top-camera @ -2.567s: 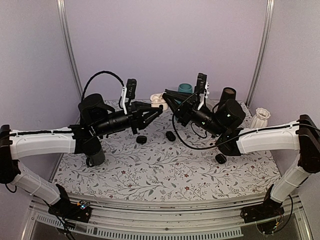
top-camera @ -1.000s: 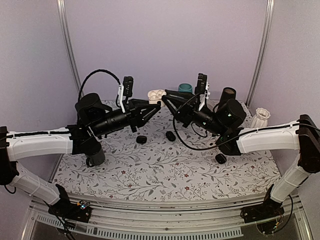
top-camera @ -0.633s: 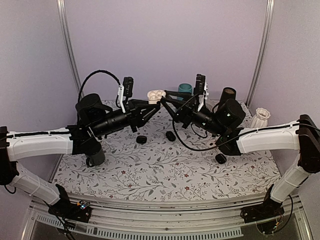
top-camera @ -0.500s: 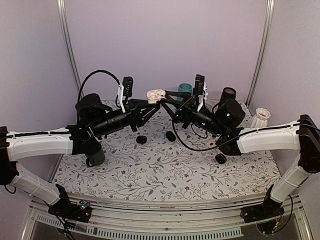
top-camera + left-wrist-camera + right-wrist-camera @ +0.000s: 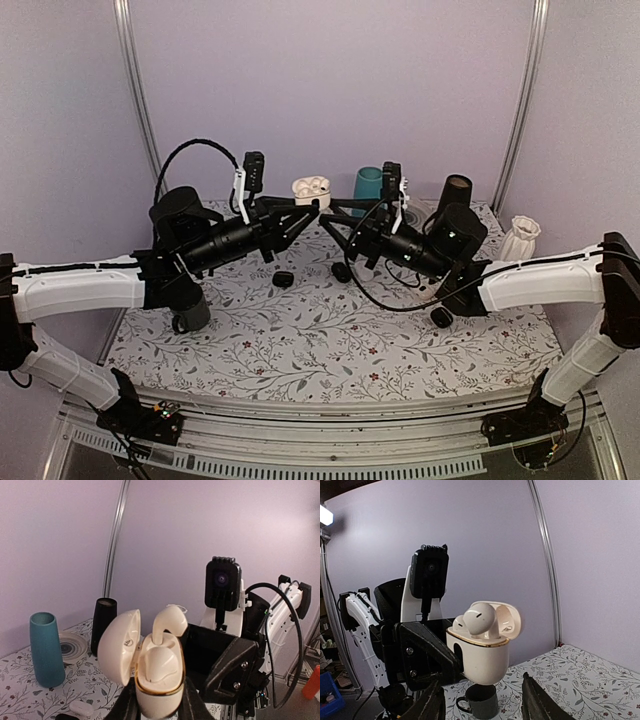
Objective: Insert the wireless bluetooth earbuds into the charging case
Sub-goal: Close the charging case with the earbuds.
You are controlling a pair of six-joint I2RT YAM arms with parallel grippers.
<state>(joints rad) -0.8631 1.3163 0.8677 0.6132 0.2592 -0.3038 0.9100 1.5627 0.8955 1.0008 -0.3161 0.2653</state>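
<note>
My left gripper (image 5: 311, 201) is shut on the white charging case (image 5: 310, 186) and holds it upright in the air above the back of the table. In the left wrist view the case (image 5: 159, 672) has its lid open to the left. One earbud (image 5: 161, 664) lies seated in it, and a second earbud (image 5: 169, 622) stands up out of the far socket. My right gripper (image 5: 330, 214) is open just right of and below the case. In the right wrist view its fingers (image 5: 434, 703) spread below the case (image 5: 481, 652), touching nothing.
A teal vase (image 5: 368, 184), a black cylinder (image 5: 455, 192) and a white ribbed vase (image 5: 520, 236) stand at the back. A dark mug (image 5: 190, 311) sits at the left. Small black cases (image 5: 283, 279) lie mid-table. A white pebble case (image 5: 81, 708) lies near a plate (image 5: 73, 645).
The left gripper has lifted the case slightly up and to the left. The right gripper has drawn back and dropped a little, uncovering the teal vase.
</note>
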